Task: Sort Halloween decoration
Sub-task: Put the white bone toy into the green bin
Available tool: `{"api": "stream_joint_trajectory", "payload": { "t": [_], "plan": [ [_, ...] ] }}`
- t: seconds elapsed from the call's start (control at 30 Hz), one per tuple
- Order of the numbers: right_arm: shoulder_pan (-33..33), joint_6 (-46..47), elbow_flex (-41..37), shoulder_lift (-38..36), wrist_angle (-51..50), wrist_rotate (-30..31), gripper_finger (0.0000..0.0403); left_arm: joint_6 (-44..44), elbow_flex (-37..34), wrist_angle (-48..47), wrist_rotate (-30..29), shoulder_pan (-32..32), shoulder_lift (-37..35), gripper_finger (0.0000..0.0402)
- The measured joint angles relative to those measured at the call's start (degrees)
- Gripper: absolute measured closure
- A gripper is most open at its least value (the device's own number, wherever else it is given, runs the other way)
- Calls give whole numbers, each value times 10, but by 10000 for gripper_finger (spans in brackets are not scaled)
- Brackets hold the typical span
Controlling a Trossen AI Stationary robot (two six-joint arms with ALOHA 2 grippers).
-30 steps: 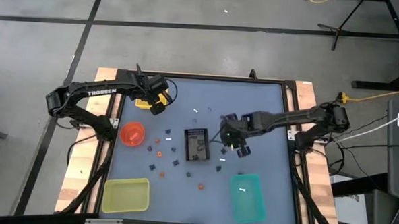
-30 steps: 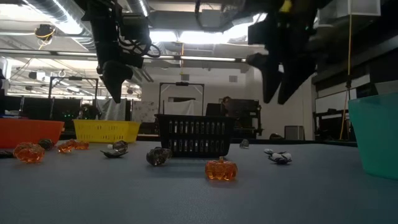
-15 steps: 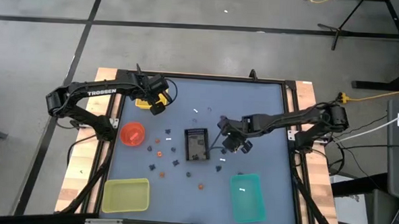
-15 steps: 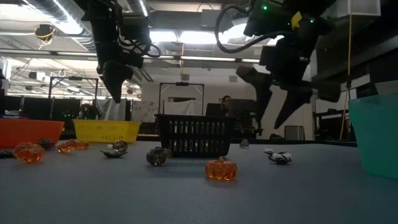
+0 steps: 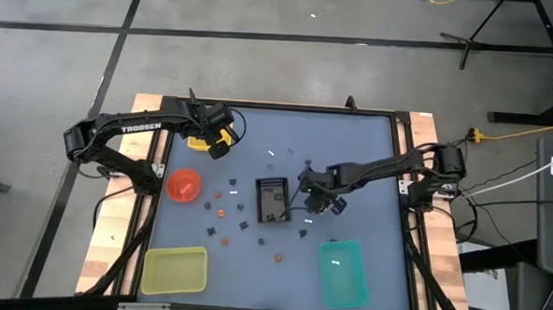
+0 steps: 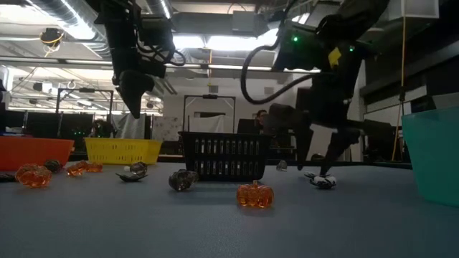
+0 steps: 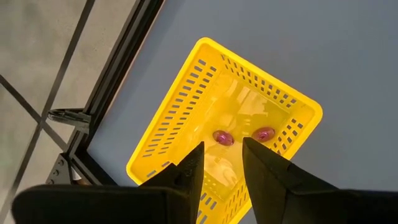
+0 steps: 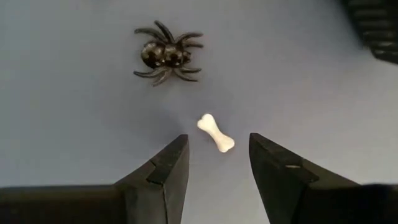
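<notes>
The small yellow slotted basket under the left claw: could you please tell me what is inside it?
Inside the yellow slotted plastic basket lie two small purplish trinkets. The left claw's fingers cover its nearest part.

A grey concrete floor (image 5: 262,52) is spreading around the counter (image 5: 361,149), with dark seams crossing it. The counter's blue-grey top is sitting in a black frame (image 5: 260,105) over pale wooden boards (image 5: 104,250). A yellow cable (image 5: 525,133) is trailing across the floor at one side. Beyond the counter, long ceiling lights (image 6: 215,43) are glowing under exposed ducts (image 6: 43,14), and a dark framed stand (image 6: 209,115) is standing far back.
</notes>
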Motion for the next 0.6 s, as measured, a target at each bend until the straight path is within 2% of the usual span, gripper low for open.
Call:
{"api": "stream_joint_trajectory", "payload": {
  "t": [0.1, 0.6],
  "plan": [
    [1, 0, 1, 4, 2, 11, 237, 0, 0, 0, 0, 0, 0, 308],
    [0, -1, 1, 5, 6, -18, 237, 0, 0, 12, 0, 0, 0, 308]
  ]
}}
